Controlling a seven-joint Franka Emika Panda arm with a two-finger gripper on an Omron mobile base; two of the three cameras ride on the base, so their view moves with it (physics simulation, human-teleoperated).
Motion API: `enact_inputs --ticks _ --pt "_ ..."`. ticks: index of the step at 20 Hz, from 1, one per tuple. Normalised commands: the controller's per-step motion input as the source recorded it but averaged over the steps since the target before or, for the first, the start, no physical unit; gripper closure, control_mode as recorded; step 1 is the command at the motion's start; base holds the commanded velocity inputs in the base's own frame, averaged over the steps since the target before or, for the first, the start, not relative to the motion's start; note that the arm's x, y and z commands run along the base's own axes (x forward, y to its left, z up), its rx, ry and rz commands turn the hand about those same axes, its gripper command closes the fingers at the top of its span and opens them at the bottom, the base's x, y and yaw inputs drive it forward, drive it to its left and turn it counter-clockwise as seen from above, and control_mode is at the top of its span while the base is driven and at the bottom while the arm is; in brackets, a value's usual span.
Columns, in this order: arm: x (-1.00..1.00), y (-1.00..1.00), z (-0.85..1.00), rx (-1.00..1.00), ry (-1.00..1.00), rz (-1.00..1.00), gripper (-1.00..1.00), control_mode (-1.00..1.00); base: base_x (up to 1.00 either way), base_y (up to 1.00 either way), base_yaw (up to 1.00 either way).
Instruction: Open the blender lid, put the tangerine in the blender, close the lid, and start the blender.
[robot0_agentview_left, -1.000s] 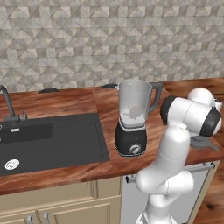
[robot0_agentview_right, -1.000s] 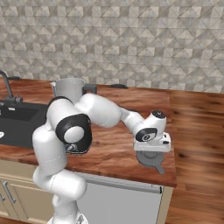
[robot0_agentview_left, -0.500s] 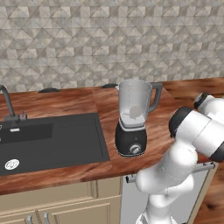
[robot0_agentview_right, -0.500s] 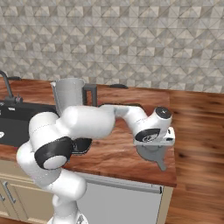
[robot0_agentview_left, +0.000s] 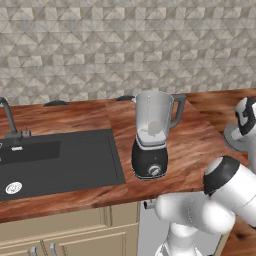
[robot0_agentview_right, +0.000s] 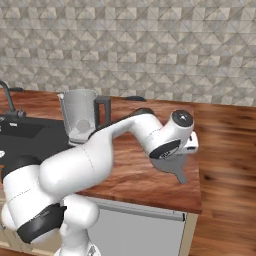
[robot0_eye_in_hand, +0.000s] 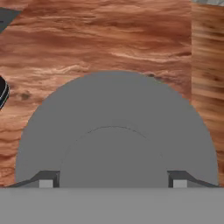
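The blender (robot0_agentview_left: 152, 135) (robot0_agentview_right: 80, 115) stands on the wooden counter with its clear grey jar open at the top and its silver knob facing front. My gripper (robot0_agentview_right: 172, 159) (robot0_eye_in_hand: 113, 181) is shut on the blender lid (robot0_eye_in_hand: 116, 131) (robot0_agentview_right: 176, 165) (robot0_agentview_left: 234, 137), a round grey disc, with the fingertips (robot0_eye_in_hand: 47, 180) on either side of its raised knob. The lid hangs low over the counter's right end, well to the right of the blender. The tangerine is out of view.
A black sink (robot0_agentview_left: 55, 160) with a faucet (robot0_agentview_left: 7, 117) lies left of the blender. The counter (robot0_agentview_right: 150, 180) ends just right of the lid, with wood floor (robot0_agentview_right: 225, 165) beyond. Small dark items (robot0_agentview_left: 55, 103) sit at the back wall.
The arm's elbow has swung down and forward, low in front of the counter. The lid stays in the gripper over the counter's right end and has been lifted higher.
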Motion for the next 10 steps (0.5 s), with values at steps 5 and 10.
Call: enact_inputs --ticks 5,10 --pt "-0.18 0.39 0.98 -0.02 -0.01 0.07 1.00 -1.00 0.00 0.00 0.00" --pt "-0.10 0.49 0.87 -0.02 0.00 0.09 1.00 -1.00 0.00 0.00 0.00"
